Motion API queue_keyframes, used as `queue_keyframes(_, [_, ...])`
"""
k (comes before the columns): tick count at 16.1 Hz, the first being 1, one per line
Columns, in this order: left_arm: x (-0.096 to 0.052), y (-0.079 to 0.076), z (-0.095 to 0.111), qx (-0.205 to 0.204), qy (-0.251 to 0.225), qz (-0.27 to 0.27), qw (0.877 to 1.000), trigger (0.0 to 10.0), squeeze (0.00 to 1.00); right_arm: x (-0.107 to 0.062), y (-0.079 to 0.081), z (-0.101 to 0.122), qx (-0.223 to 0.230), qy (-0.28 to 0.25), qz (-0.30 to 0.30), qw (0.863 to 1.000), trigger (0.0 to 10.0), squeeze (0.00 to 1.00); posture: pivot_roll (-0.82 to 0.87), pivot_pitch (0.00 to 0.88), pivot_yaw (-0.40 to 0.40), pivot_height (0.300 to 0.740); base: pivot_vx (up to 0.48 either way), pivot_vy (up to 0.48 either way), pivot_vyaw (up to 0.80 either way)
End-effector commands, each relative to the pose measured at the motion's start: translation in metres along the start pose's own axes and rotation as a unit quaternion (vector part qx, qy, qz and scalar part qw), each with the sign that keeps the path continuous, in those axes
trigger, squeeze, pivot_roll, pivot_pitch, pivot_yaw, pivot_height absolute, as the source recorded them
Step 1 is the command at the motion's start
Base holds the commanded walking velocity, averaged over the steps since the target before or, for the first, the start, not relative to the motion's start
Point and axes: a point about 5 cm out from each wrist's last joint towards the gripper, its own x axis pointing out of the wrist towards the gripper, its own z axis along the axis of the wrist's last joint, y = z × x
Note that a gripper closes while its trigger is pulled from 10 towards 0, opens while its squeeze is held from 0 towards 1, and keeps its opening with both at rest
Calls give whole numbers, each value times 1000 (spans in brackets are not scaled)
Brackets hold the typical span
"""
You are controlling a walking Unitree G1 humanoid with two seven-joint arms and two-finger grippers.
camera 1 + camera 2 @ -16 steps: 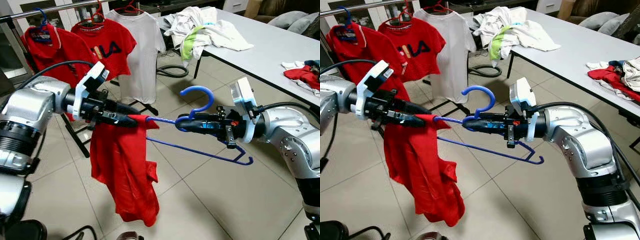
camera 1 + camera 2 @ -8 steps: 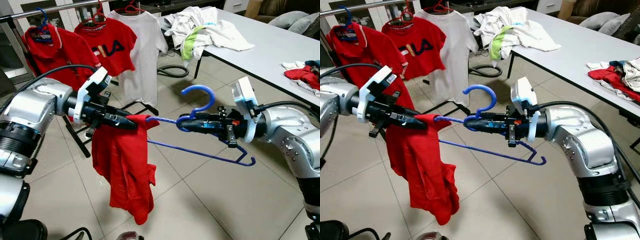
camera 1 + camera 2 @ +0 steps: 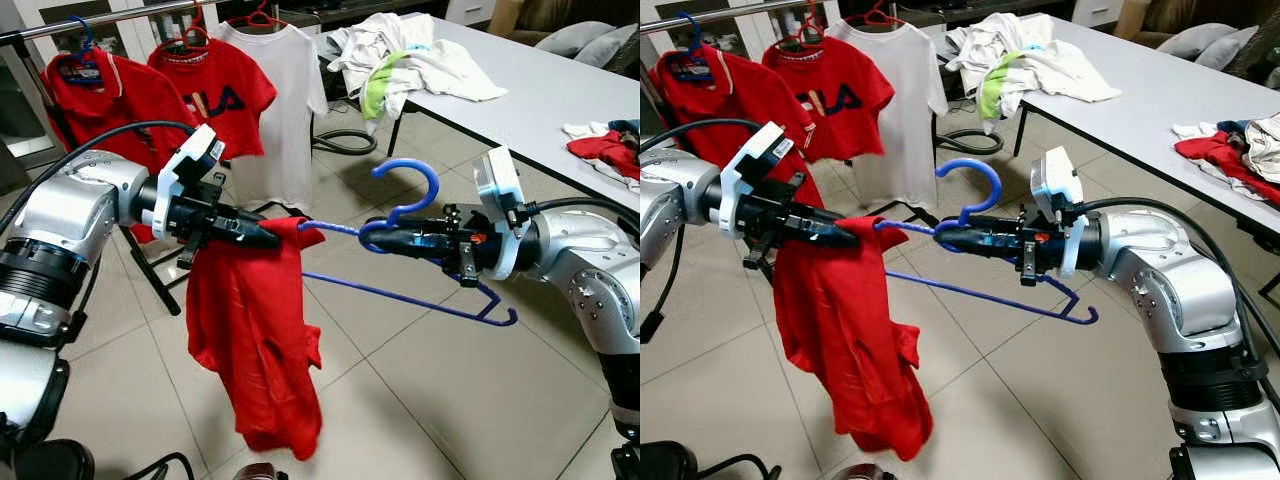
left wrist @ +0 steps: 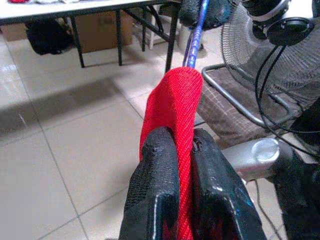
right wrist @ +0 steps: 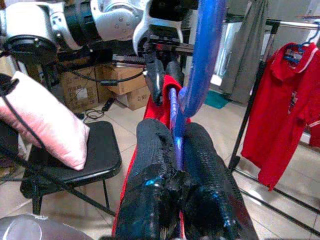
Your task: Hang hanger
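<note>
Red T-shirt (image 3: 255,340) hangs from the left gripper (image 3: 262,239), jaws pinched on its collar. A blue hanger (image 3: 410,275) is clamped at its neck in the right gripper (image 3: 377,240), one arm threaded into that collar. Beyond the hanger, a clothes rack (image 3: 90,20) carries shirts; a white table (image 3: 540,90) stands to its right.

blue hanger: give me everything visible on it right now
The blue hanger is thin blue wire, it seems, with a thicker curved hook pointing up. It lies roughly level in mid-air between the arms. The right claw is shut on it at the base of the hook. One arm end runs into a fold of the red shirt, which the left claw pinches; the other end hangs free below the right wrist.
</note>
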Motion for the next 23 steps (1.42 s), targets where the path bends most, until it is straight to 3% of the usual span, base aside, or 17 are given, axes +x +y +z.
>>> queue_keyframes(1, [-2,3,-4,10,1,22,1000,0,0,-1,-3,12,-18,-26,2,999,10000,1000,19,0,53,740,0,0,0])
queue_keyframes(2, [-3,4,-7,14,7,32,999,0,0,-6,-6,13,-15,-29,-8,999,10000,1000,19,0,53,740,0,0,0])
queue_keyframes(4, [-8,14,-21,30,27,113,993,0,0,-39,-12,33,-7,-86,-44,995,10000,1000,16,0,51,740,0,0,0])
queue_keyframes(5, [-10,14,-25,33,29,127,991,0,0,-53,-13,39,-8,-107,-63,992,10000,1000,10,0,54,740,0,0,0])
queue_keyframes(6, [-10,14,-26,33,28,126,991,0,0,-57,-14,40,-9,-111,-71,991,10000,1000,8,0,55,740,0,0,0])
queue_keyframes(8, [-13,19,-27,52,16,183,982,0,0,-64,-6,39,2,-140,-81,987,10000,1000,6,0,52,740,0,0,0])
queue_keyframes(10, [-14,22,-22,52,-27,194,979,0,0,-53,11,25,27,-120,-52,991,10000,1000,6,0,49,740,0,0,0])
queue_keyframes(12, [-11,18,-1,58,-100,153,981,0,0,-29,39,-9,79,-64,-11,995,10000,1000,7,0,48,740,0,0,0])
queue_keyframes(14, [-17,11,12,67,-119,112,984,0,0,-14,53,-36,100,-15,-15,995,10000,1000,9,0,52,740,0,0,0])
queue_keyframes(17, [-38,5,32,81,-117,90,986,0,0,0,41,-72,89,5,-143,986,10000,1000,12,0,62,740,0,0,0])
queue_keyframes(19, [-43,4,41,87,-121,91,985,0,0,6,38,-86,87,10,-181,980,10000,1000,16,0,65,740,0,0,0])
queue_keyframes(23, [-40,1,56,99,-140,60,983,0,0,18,26,-113,175,9,-243,954,10000,1000,25,0,63,740,0,0,0])
